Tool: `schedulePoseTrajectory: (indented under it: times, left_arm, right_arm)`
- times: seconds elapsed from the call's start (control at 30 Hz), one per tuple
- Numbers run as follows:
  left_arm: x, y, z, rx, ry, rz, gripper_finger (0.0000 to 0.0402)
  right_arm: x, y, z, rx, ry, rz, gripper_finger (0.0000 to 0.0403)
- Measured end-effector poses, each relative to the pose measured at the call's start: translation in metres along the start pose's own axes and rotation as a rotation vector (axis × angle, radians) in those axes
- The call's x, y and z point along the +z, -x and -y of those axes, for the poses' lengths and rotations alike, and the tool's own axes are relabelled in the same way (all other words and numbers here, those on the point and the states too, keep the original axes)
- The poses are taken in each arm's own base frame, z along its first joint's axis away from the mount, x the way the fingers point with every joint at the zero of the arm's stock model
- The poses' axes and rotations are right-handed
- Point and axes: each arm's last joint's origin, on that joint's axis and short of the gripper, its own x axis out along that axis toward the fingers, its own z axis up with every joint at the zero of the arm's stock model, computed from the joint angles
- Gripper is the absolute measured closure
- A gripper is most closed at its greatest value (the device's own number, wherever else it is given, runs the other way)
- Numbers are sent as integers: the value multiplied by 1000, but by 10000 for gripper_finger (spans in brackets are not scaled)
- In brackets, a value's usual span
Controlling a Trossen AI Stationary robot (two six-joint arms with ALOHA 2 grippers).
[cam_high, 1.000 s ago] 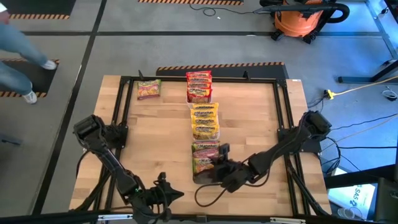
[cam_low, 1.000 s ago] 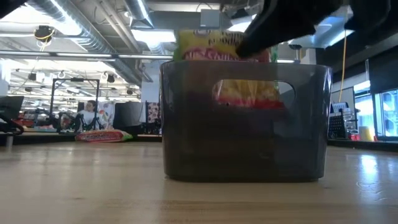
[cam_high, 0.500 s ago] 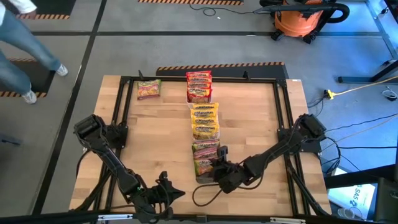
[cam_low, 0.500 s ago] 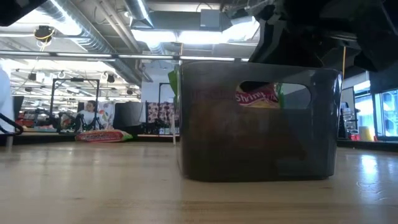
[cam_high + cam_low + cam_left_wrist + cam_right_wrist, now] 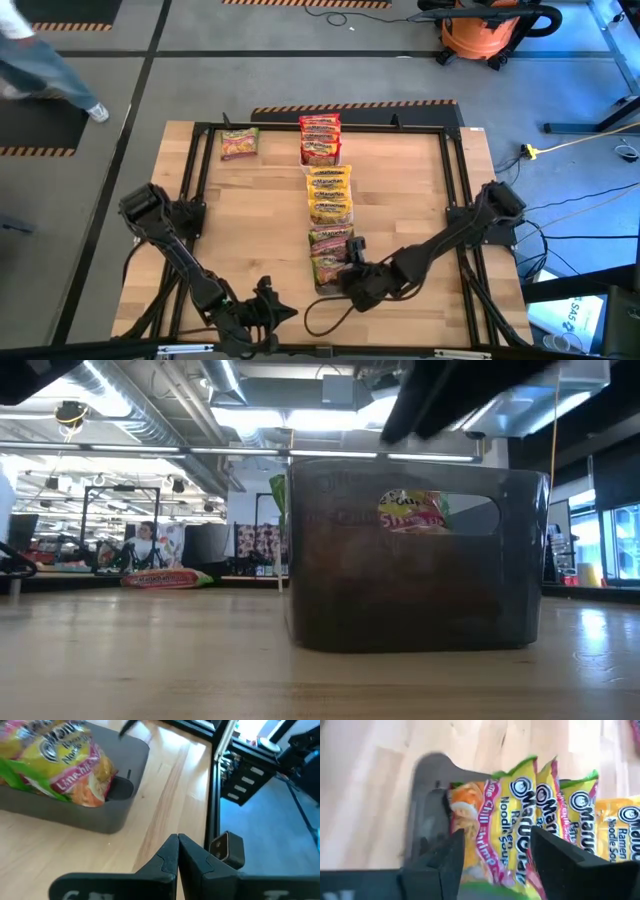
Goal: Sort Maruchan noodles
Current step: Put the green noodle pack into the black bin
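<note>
Green-and-pink Maruchan noodles (image 5: 520,830) stand packed in a dark tray (image 5: 322,285) at the near middle of the table; one shows through the tray's handle hole (image 5: 413,512). My right gripper (image 5: 497,865) hovers open just above them, a finger on either side of the nearest packet. Yellow packets (image 5: 329,193) and red packets (image 5: 320,140) fill two trays farther back. One green-and-pink packet (image 5: 240,143) lies flat on the table at the far left. My left gripper (image 5: 177,855) is shut on nothing near the table's near edge, beside the dark tray (image 5: 100,815).
The trays form a column down the table's middle, with bare wood to either side. A black frame (image 5: 455,170) runs round the table. A black cable (image 5: 325,320) loops on the table near the dark tray. A person walks on the floor beyond the far left corner.
My right gripper has opened and let go of a green-and-pink packet, which stood high above the dark tray's rim and now sits down inside it. The gripper has tipped a little. The dark tray has slid slightly sideways.
</note>
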Motion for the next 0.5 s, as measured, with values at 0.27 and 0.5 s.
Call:
schedulePoseTrajectory:
  times: [0.27,0.5]
  left_arm:
    - [39,14,-17,27,11,-69,401]
    - [105,17,-97,328,32,-251,401]
  right_arm:
    - [-12,65,7,21,-81,44,202]
    - [-69,78,10,0,-262,122,221]
